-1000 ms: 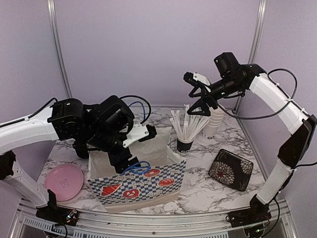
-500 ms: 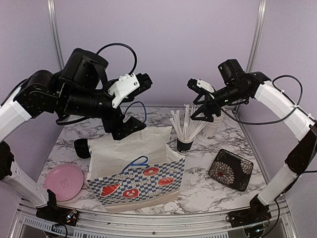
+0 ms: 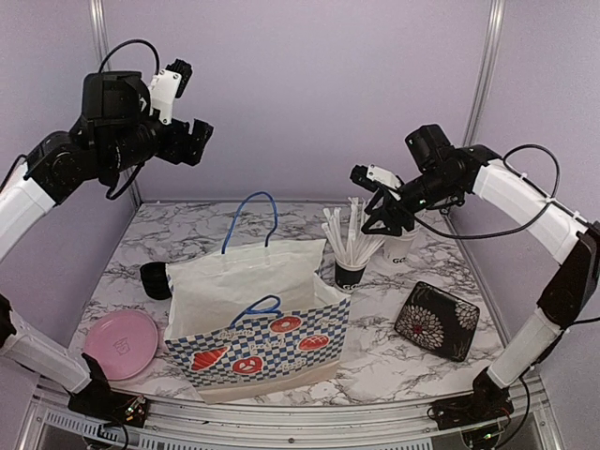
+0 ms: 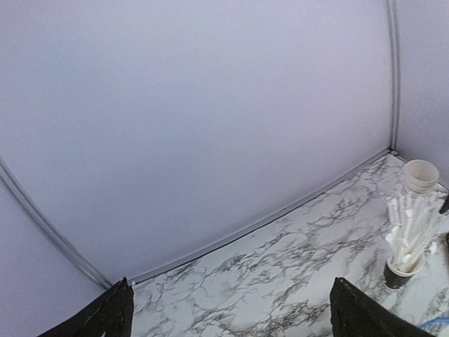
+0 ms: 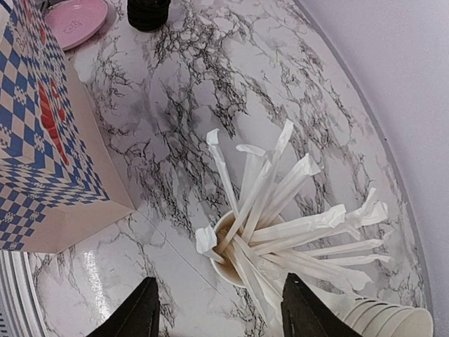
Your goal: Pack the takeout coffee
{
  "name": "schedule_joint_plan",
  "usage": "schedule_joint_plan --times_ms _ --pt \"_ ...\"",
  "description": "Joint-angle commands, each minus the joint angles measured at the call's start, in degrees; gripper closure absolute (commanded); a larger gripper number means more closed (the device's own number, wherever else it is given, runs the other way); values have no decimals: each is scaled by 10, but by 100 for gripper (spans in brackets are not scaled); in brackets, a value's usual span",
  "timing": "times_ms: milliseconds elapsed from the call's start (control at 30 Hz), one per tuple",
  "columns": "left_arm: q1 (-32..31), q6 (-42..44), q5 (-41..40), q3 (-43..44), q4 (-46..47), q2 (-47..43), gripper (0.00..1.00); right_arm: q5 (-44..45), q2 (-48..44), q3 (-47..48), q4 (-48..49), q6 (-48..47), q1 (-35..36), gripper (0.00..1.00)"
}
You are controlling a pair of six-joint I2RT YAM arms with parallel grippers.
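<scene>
Up from the mouth of the paper bag (image 3: pixel 258 323) goes the left arm, so the left tool (image 3: pixel 190 141) now hangs high against the back wall, well above and left of the bag, and the bag's far blue handle (image 3: pixel 253 220), up a moment ago too, still stands upright. That left tool is spread wide with nothing between its fingers; its wrist view shows only wall and marble between the two black tips. The right tool (image 3: pixel 380 211) has dipped a little lower and hovers, fingers well apart and empty, over the cup of straws (image 3: pixel 350 272), which stands on the surface (image 3: pixel 375 361) directly beneath it. The white paper cups (image 3: pixel 403 248), nested in a stack with black lettering, sit on the surface just beyond and below the right tool, touching or nearly touching the straw cup; the tool hides part of them from above. Nearer than the right tool lies a black patterned dish (image 3: pixel 436 321). Far below the left tool are a low black stack (image 3: pixel 155 279) and a pink plate (image 3: pixel 122 342).
</scene>
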Motion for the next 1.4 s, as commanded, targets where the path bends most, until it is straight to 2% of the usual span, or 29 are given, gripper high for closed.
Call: schedule_joint_plan --times_ms 0,100,233,433,933,1367 --pt "90 -99 17 -95 91 -29 5 -1 35 16 8 7 5 45" --pt "123 -130 63 -179 149 -60 6 1 53 21 11 11 9 47" --pt "142 -124 76 -254 198 -68 6 0 69 23 13 9 16 49" --pt "148 -117 95 -262 200 -44 6 -1 80 24 18 11 30 49" --pt "150 -95 119 -274 204 -57 7 -12 93 85 -21 22 40 48" --pt "150 -92 131 -278 208 -62 7 57 91 44 -25 23 63 49"
